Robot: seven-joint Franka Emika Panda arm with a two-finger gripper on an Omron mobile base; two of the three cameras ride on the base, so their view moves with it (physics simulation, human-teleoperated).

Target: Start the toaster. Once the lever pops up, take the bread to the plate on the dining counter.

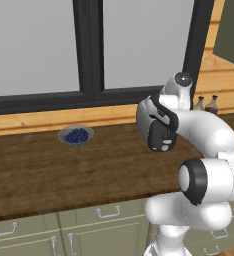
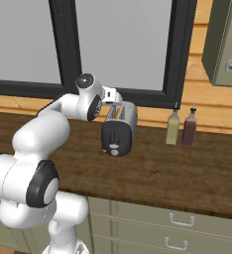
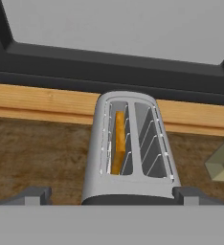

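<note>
Toaster [image 3: 129,153] on worktop [image 1: 44,170], bread [image 3: 118,141] upright in its left slot. Pincer [image 3: 111,195] spread wide, empty, poised above the toaster's near end. Risk: descent misses the lever, unseen from above, and pushes the casing instead.

bread [image 3: 118,141] in toaster's [image 2: 119,128] left slot | bottles [image 2: 181,128] right of toaster | bowl [image 1: 76,135] far left on worktop [image 1: 49,170]

A toaster [image 2: 119,130] stands on the worktop [image 2: 177,168], perhaps below the end effector [image 2: 113,97].
</note>
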